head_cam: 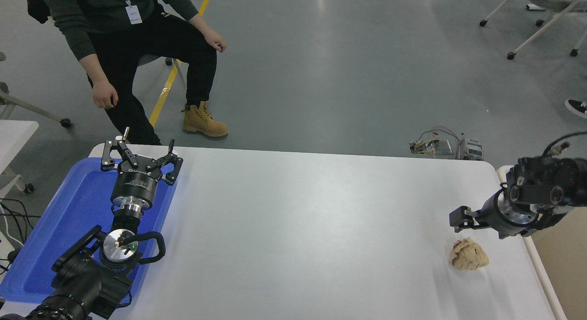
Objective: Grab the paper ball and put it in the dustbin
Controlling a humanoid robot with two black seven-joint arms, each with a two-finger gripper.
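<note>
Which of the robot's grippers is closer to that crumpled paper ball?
The right gripper, just behind the paper ball, not touching. The left gripper is parked far across the table over the blue tray.

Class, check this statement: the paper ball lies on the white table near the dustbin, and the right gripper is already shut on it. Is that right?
Not quite. In the head view the paper ball does lie on the white table near the dustbin, but the right gripper is not shut on it: it hovers just above the ball, holding nothing.
</note>
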